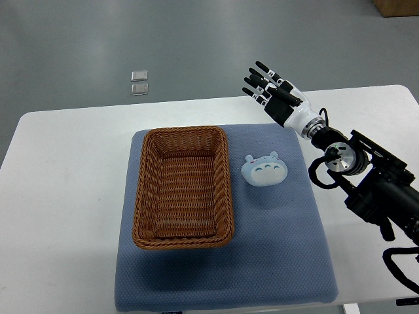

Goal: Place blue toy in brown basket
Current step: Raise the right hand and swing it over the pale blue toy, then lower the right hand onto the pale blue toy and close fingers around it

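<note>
A light blue toy (263,169) with small ears lies on the blue mat (275,235), just right of the brown wicker basket (143,196). The basket holds nothing. My right hand (267,87) hovers over the table's far edge, up and right of the toy and apart from it. Its fingers are spread and hold nothing. The right arm (366,176) comes in from the right edge. The left arm is out of view.
The mat lies on a white table (59,196). Two small clear squares (139,82) lie on the grey floor beyond the table. A brown box corner (397,6) shows at the top right.
</note>
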Robot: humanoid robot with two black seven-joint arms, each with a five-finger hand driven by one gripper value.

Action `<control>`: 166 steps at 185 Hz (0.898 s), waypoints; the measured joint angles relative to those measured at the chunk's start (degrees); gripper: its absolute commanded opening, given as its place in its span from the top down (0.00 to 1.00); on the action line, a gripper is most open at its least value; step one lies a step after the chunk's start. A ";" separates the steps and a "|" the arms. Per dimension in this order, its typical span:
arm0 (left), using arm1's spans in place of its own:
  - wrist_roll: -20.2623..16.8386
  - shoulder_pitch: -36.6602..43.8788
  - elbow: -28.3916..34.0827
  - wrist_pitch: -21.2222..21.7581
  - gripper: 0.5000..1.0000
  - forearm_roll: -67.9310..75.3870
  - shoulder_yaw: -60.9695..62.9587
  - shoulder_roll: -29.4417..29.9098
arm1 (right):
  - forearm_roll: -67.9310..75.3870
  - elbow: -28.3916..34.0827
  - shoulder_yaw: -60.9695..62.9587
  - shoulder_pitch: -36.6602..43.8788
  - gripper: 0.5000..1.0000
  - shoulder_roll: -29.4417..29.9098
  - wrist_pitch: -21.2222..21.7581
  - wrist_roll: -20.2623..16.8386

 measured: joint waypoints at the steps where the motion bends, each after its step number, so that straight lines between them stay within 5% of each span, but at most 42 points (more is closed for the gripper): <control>1: 0.00 0.00 0.00 -0.01 0.00 0.00 0.00 0.00 | -0.11 0.02 -0.07 0.09 0.19 -0.08 0.01 -0.05; 61: -0.01 -0.01 -0.31 -0.43 0.00 0.08 0.03 0.00 | -12.46 7.00 -11.67 10.38 0.19 -9.69 2.98 -4.79; 119: -0.01 -0.10 -0.33 -0.50 0.00 0.04 0.03 0.00 | -24.28 17.15 -42.61 33.17 0.18 -21.27 7.02 -11.42; 166: -0.01 -0.10 -0.40 -0.53 0.00 0.00 0.03 0.00 | -29.45 28.59 -60.58 47.21 0.18 -24.99 9.06 -16.55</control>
